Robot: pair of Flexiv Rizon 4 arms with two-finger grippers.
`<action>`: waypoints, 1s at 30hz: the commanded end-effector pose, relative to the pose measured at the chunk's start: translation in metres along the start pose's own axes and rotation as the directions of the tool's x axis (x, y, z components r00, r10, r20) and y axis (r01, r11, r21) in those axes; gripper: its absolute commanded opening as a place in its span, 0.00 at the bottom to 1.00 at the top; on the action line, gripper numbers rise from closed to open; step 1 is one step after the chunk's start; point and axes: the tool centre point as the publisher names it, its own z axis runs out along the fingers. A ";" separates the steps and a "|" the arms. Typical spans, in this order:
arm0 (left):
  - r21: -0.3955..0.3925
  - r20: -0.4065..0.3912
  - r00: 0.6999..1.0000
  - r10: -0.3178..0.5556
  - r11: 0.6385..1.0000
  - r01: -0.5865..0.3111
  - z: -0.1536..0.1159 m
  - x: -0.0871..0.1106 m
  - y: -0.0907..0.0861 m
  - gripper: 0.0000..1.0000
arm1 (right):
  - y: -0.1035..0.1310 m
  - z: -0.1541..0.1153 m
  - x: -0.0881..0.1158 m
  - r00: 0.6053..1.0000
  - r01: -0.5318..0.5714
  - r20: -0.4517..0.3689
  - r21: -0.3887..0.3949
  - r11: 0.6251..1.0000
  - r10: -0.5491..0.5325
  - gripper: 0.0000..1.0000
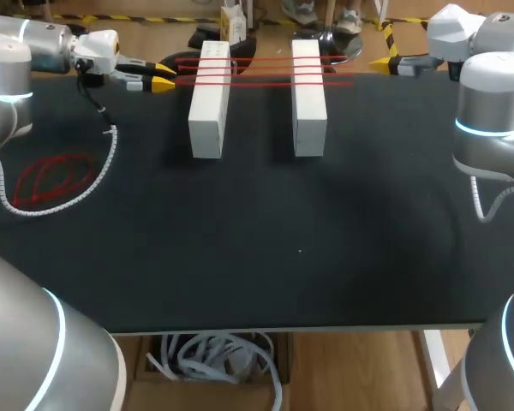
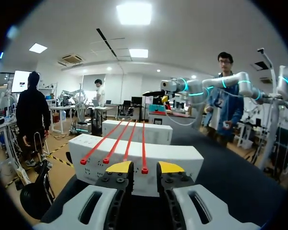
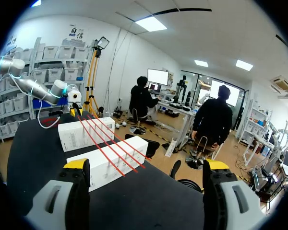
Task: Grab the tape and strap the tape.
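Bench (image 1: 240, 257) carries two white blocks (image 1: 209, 103) in the upper middle of the frame, with four red tapes (image 1: 257, 72) stretched across them. Left hand (image 1: 163, 80), upper left, stands at the tape ends with fingers narrowly apart; one end lies between them, unclamped. Right hand (image 1: 384, 62), upper right, is wide apart and empty. Recommendation: centre that end, then close squarely before pulling.
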 end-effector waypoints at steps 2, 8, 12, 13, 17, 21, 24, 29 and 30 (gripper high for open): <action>0.007 -0.153 0.988 -0.002 1.000 0.004 0.001 -0.007 0.004 0.24 | 0.000 0.000 0.000 1.000 0.000 -0.001 0.002 1.000 0.000 1.00; 0.009 -0.150 0.989 -0.005 1.000 0.007 0.001 -0.008 0.006 0.22 | 0.000 0.000 0.000 1.000 0.000 -0.001 0.002 1.000 0.000 1.00; 0.011 -0.147 0.989 -0.010 1.000 0.012 0.002 -0.006 0.009 0.22 | 0.000 0.000 0.000 1.000 0.000 -0.001 0.002 1.000 0.000 1.00; 0.012 -0.147 0.989 -0.011 1.000 0.013 0.002 -0.006 0.009 0.21 | 0.000 0.000 0.000 1.000 0.000 -0.001 0.002 1.000 0.000 1.00; 0.016 -0.143 0.990 -0.015 1.000 0.018 0.003 -0.005 0.012 0.23 | 0.000 0.000 0.000 1.000 0.000 -0.001 0.002 1.000 0.000 1.00; 0.020 -0.137 0.990 -0.017 1.000 0.020 0.003 -0.004 0.012 0.22 | 0.000 0.000 0.000 1.000 0.000 -0.001 0.002 1.000 0.000 1.00; 0.021 -0.134 0.991 -0.017 1.000 0.020 0.003 -0.004 0.012 0.20 | 0.000 0.000 0.000 1.000 0.000 -0.001 0.002 1.000 0.000 1.00; 0.025 -0.129 0.992 -0.015 1.000 0.019 0.003 -0.003 0.012 0.16 | 0.000 0.000 0.000 1.000 0.000 -0.001 0.002 1.000 0.000 1.00; 0.025 -0.128 0.992 -0.016 1.000 0.019 0.003 -0.003 0.012 0.17 | 0.000 0.000 0.000 1.000 0.000 -0.001 0.002 1.000 0.000 1.00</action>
